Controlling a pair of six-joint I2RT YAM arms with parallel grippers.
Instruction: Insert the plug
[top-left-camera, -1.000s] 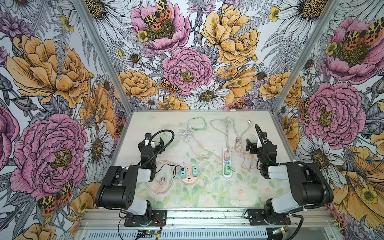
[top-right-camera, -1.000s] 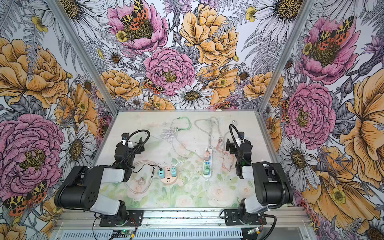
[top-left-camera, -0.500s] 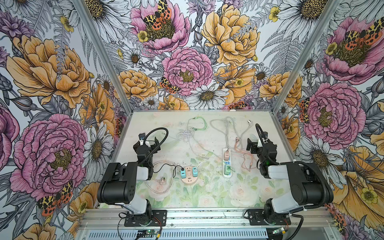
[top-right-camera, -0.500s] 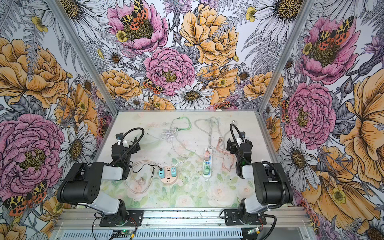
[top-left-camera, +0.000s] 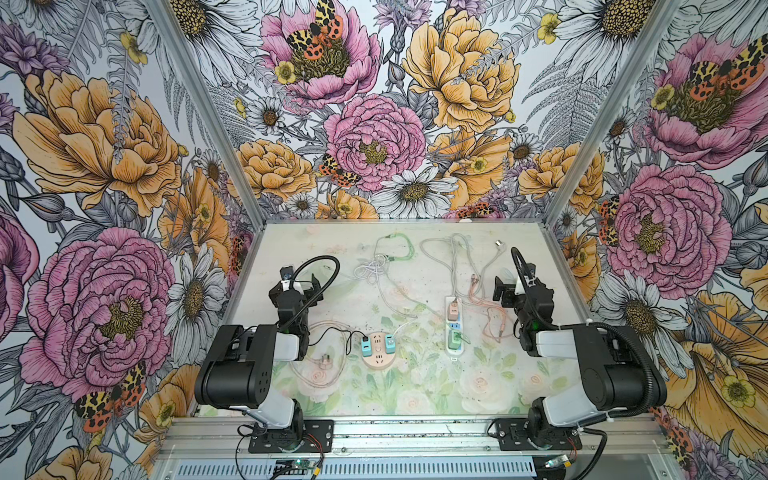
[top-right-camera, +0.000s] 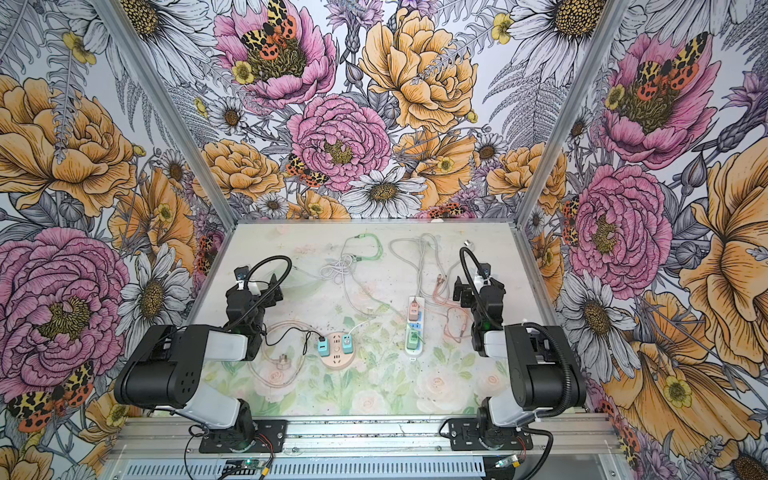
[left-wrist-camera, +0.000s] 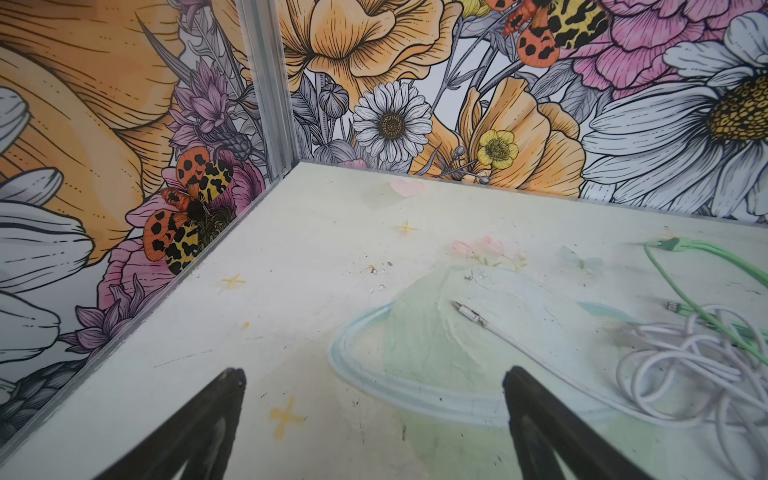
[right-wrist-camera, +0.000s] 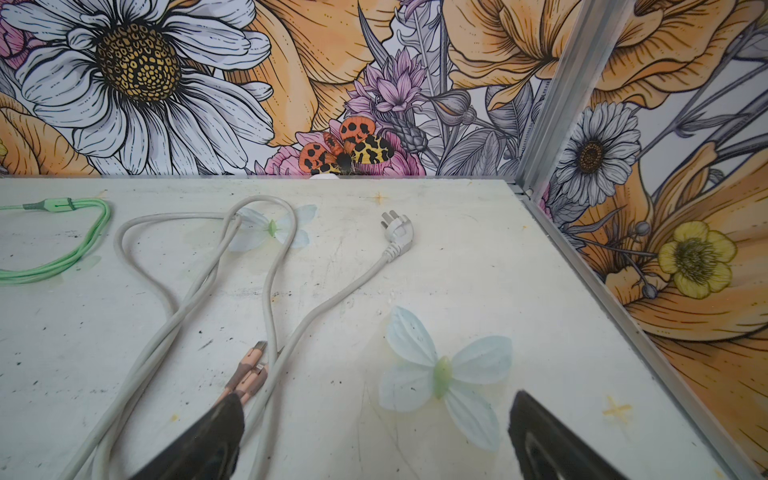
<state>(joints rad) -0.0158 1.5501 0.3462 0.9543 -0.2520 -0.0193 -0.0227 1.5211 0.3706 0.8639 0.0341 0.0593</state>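
One round pink hub (top-left-camera: 377, 359) and one long white strip (top-left-camera: 454, 351) are being shown on the tabletop (top-left-camera: 478, 386). Two teal chargers (top-left-camera: 365, 345) (top-left-camera: 389, 343), one pink charger (top-left-camera: 453, 309) and one green charger (top-left-camera: 455, 337) are being carried by them. One green cable (top-left-camera: 405, 249) and one grey wall plug (right-wrist-camera: 397, 228) are being seen lying loose.

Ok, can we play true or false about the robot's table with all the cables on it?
1. The left pincer and the right pincer are both open and empty. True.
2. The right pincer is holding the white plug. False: it lies loose on the table, apart from the pincer.
3. Two teal adapters sit in the round socket. True.
4. The power strip has nothing plugged in. False: a pink adapter and a green adapter sit in it.
5. The green cable lies towards the back of the table. True.
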